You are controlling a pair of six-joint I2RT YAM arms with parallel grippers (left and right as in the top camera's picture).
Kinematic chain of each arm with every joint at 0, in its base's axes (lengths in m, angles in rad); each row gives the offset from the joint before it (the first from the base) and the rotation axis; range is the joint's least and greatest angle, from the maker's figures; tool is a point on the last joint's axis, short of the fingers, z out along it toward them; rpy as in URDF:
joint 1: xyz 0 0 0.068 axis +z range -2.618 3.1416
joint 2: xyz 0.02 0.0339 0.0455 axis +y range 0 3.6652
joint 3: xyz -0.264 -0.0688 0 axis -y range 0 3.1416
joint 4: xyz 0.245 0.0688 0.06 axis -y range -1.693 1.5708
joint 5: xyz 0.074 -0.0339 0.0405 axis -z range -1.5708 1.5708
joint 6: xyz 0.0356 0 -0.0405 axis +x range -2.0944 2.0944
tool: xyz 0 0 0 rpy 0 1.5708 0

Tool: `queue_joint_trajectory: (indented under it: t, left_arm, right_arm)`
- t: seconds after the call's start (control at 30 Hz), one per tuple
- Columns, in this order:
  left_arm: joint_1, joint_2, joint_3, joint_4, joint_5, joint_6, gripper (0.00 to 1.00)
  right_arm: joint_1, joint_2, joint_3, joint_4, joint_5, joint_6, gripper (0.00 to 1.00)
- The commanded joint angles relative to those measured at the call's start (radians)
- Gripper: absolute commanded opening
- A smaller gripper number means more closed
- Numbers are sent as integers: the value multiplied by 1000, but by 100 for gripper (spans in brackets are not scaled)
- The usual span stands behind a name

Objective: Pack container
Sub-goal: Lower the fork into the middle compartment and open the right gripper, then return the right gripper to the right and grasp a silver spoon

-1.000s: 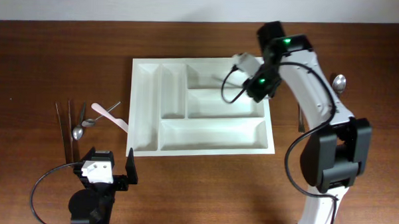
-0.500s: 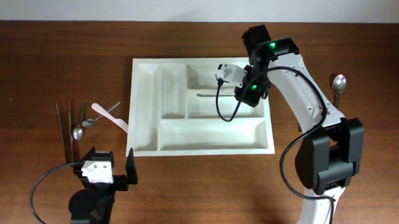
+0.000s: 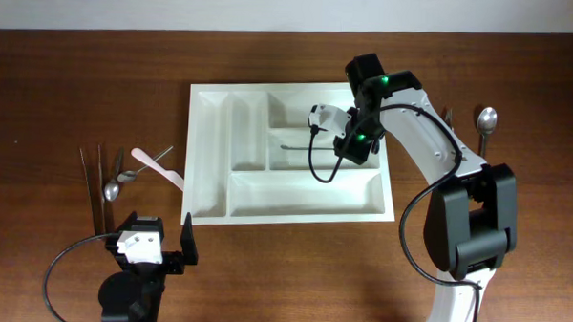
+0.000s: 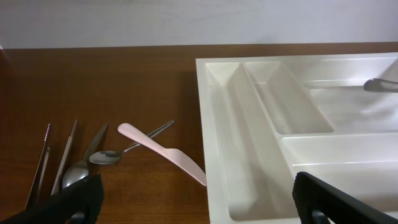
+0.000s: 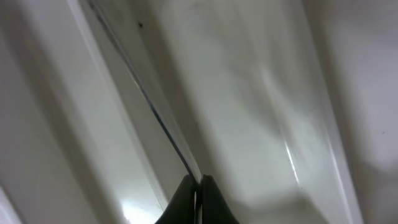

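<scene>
Now: container [image 3: 203, 153], a white five-compartment tray at centre of the overhead frame, with nothing yet released into it. The right gripper [image 3: 316, 127] has swung from the tray's upper right corner leftward and down over the middle long compartment, which by my reading brings a first item near release (loose cutlery [image 3: 112, 188] waits at left). It is pinched tight on a slim metal utensil [image 3: 289, 135] whose free end reaches left along that compartment, touching the floor or not I cannot tell; the left gripper [image 3: 155, 241], spread wide and holding nothing, sits just below the tray's lower left corner.
</scene>
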Motion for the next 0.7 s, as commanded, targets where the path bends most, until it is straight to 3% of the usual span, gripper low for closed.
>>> queue_joint_trajectory:
  t: [0.0,0.03,0.07,0.2,0.33,0.53,0.6,0.63,0.67]
  left_arm:
    - [5,-7,-4,-1,15,15,99]
    - [5,-7,-4,-1,15,15,99]
    - [5,-7,-4,-1,15,15,99]
    - [5,-7,-4,-1,15,15,99]
    - [5,-7,-4,-1,15,15,99]
    - [5,-7,-4,-1,15,15,99]
    - [5,-7,-4,-1,15,15,99]
    - [5,-7,-4,-1,15,15,99]
    - [5,-7,-4,-1,15,15,99]
  right_arm:
    - [-5,0,-3,3,-27,15,38]
    - [-5,0,-3,3,-27,15,61]
    - [-5,0,-3,2,-27,15,63]
    - [-5,-1,-2,2,-26,33,64]
    - [-8,-3,51,-11,-18,153,65]
    - [-70,-5,293,-108,101,532,52]
    - [-105,-5,356,-152,112,595,55]
    - [-134,-5,387,-178,112,624,72]
    - [-154,-5,401,-192,112,649,96]
